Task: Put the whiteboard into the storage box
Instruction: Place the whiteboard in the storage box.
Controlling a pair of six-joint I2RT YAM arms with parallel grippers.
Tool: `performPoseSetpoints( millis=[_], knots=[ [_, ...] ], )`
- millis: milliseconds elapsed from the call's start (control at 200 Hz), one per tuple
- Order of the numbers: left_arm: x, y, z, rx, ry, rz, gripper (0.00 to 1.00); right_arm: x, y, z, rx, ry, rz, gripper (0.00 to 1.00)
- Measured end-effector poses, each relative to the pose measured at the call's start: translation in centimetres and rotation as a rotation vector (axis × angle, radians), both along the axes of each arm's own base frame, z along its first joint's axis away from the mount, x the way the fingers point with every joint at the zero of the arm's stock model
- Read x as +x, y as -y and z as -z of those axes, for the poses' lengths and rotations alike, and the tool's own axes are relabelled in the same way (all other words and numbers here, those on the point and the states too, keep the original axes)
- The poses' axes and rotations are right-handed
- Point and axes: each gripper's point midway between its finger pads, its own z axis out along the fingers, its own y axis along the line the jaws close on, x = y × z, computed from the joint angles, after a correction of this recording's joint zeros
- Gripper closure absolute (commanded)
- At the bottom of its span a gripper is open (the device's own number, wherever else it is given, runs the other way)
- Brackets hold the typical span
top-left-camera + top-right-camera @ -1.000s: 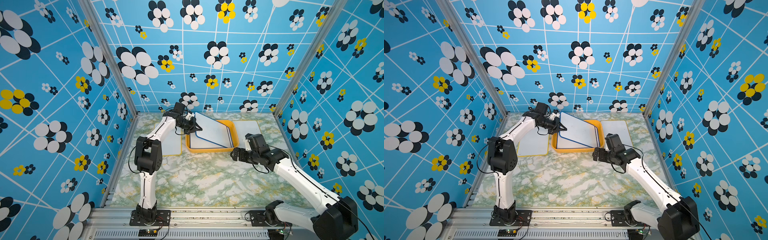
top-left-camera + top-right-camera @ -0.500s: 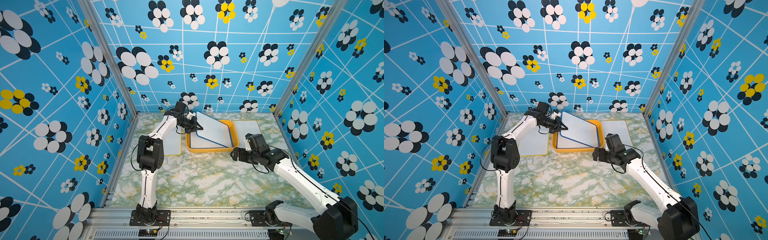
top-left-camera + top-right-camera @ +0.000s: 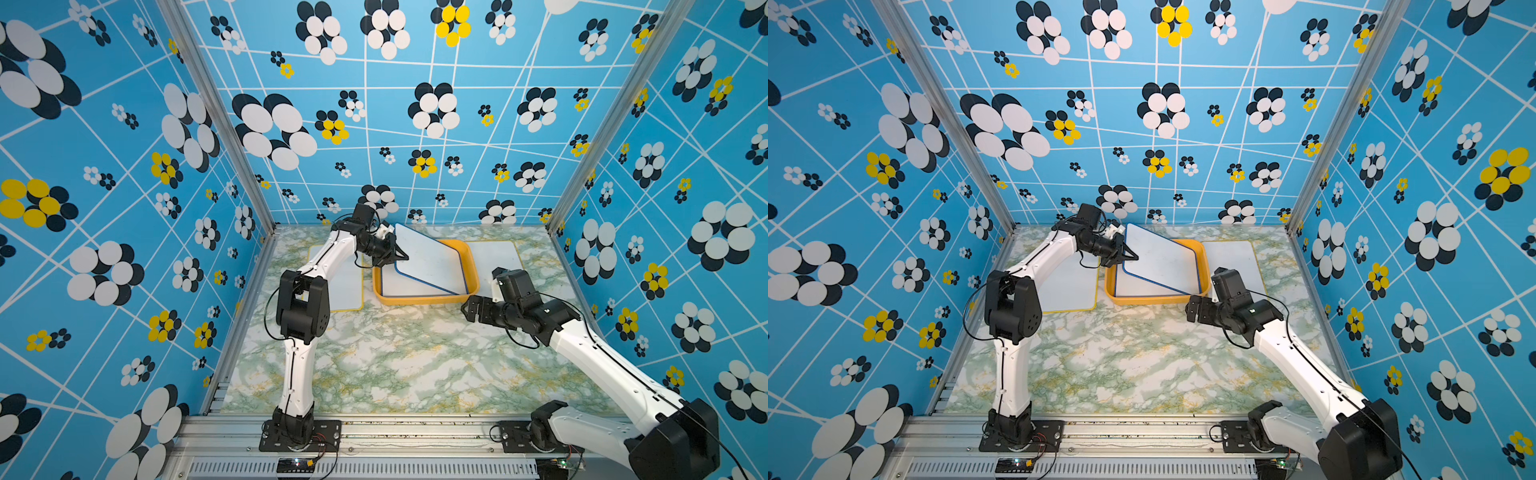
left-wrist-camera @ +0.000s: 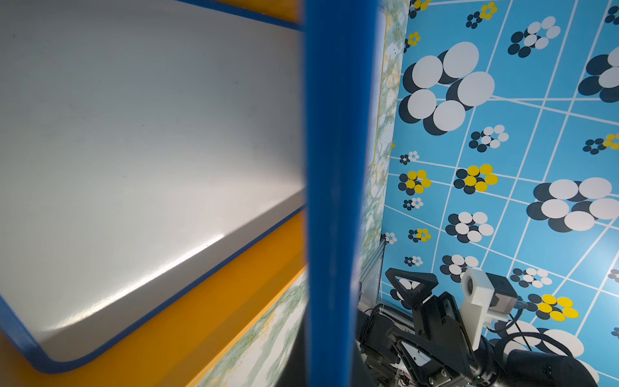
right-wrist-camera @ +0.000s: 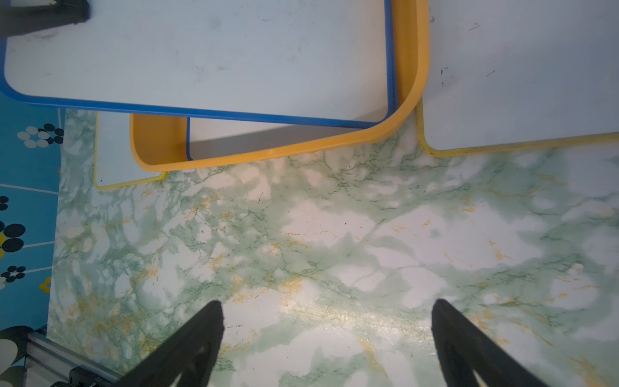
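Note:
The orange-yellow storage box (image 3: pixel 419 300) (image 3: pixel 1152 300) stands at the back middle of the table. A blue-framed whiteboard (image 3: pixel 430 259) (image 3: pixel 1160 257) slants over it, its right end down inside the box and its left end raised. My left gripper (image 3: pixel 398 258) (image 3: pixel 1128 257) is shut on that raised left edge, seen as a blue bar (image 4: pixel 335 167) in the left wrist view. Another blue-framed whiteboard (image 4: pixel 134 134) (image 5: pixel 268 142) lies flat in the box beneath. My right gripper (image 3: pixel 467 309) (image 5: pixel 328 321) hovers open and empty over the table by the box's front right corner.
A yellow-framed whiteboard (image 3: pixel 347 286) lies flat on the marble table left of the box, partly under my left arm. A second one (image 3: pixel 492 259) (image 5: pixel 519 67) lies to the right of the box, behind my right wrist. Patterned walls close in three sides.
My left arm's elbow has shifted slightly; the held whiteboard stays tilted over the box in nearly the same place. The right arm has not moved.

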Motion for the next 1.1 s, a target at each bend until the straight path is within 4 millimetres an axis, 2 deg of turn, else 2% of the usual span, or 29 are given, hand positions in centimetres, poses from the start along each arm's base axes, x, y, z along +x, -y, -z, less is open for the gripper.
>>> performPoseSetpoints(
  millis=[100, 360, 580, 740, 925, 1099],
  knots=[
    [0.0, 0.1, 0.3, -0.006, 0.000, 0.002, 0.93, -0.1, 0.0, 0.2, 0.000, -0.004, 0.002, 0.01],
    [-0.1, -0.3, 1.6, 0.021, -0.010, -0.007, 0.85, -0.1, 0.1, 0.3, 0.008, -0.011, 0.015, 0.01],
    [-0.6, -2.0, 4.5, 0.127, -0.056, -0.043, 0.75, -0.1, 0.1, 0.3, 0.009, -0.012, 0.017, 0.01],
    [-0.6, -3.1, 5.4, 0.171, -0.067, -0.061, 0.68, -0.1, 0.1, 0.3, 0.009, -0.012, 0.018, 0.01],
    [-0.9, -4.1, 7.2, 0.232, -0.107, -0.075, 0.62, -0.1, 0.1, 0.3, 0.009, -0.013, 0.018, 0.01],
    [-1.4, -4.7, 8.4, 0.278, -0.143, -0.084, 0.60, -0.1, 0.0, 0.6, 0.004, -0.023, 0.017, 0.01]
  ],
)
